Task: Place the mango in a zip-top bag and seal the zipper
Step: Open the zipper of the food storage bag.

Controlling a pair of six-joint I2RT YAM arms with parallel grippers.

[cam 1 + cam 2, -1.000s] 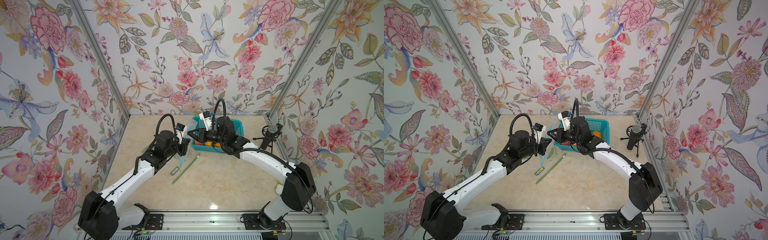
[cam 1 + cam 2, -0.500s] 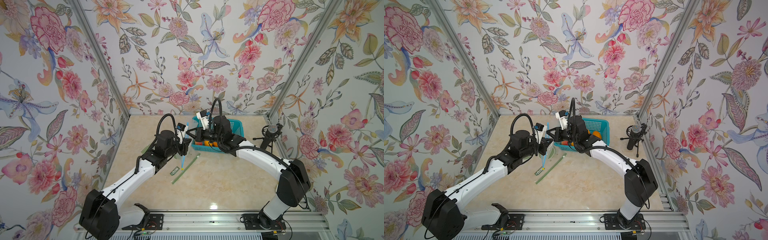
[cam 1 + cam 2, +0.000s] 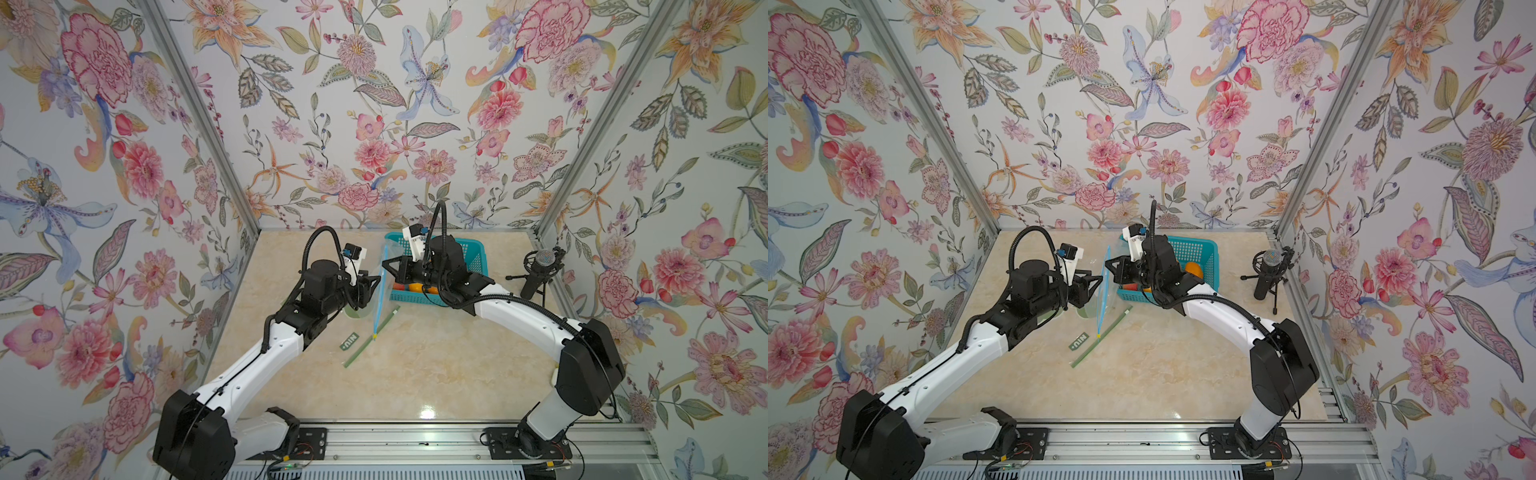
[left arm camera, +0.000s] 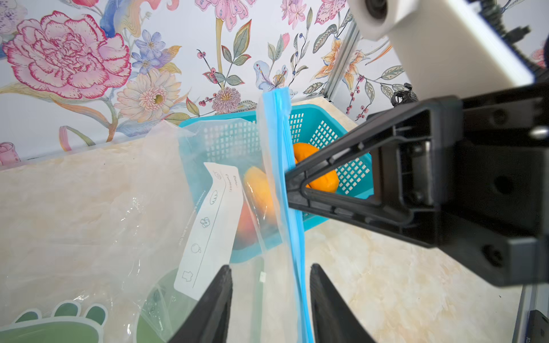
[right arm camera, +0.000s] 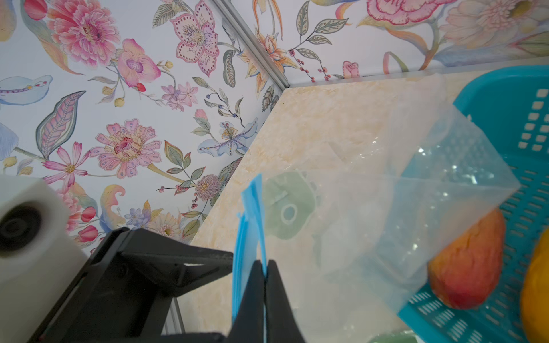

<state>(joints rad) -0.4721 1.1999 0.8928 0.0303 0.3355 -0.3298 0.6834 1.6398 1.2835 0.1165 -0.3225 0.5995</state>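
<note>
- As you read the scene from the left, your left gripper [image 4: 271, 268] has its fingers spread. The blue zipper strip [image 4: 282, 166] runs between them and seems to touch neither, though the wrist view cuts that off low down.
- The zip-top bag [image 4: 154, 193] hangs between your two grippers, with its zipper edge running up and down.
- Below it, a green strip [image 3: 371, 337] lies flat on the table [image 3: 436, 374].
- Your right gripper [image 5: 264, 267] has its fingers pressed together, pinching the zipper strip.
- The mango [image 5: 466, 267] lies outside the bag in the teal basket [image 5: 505, 98], beside an orange fruit [image 5: 534, 291].
- A microphone [image 3: 540, 266] stands well to the right.
</note>
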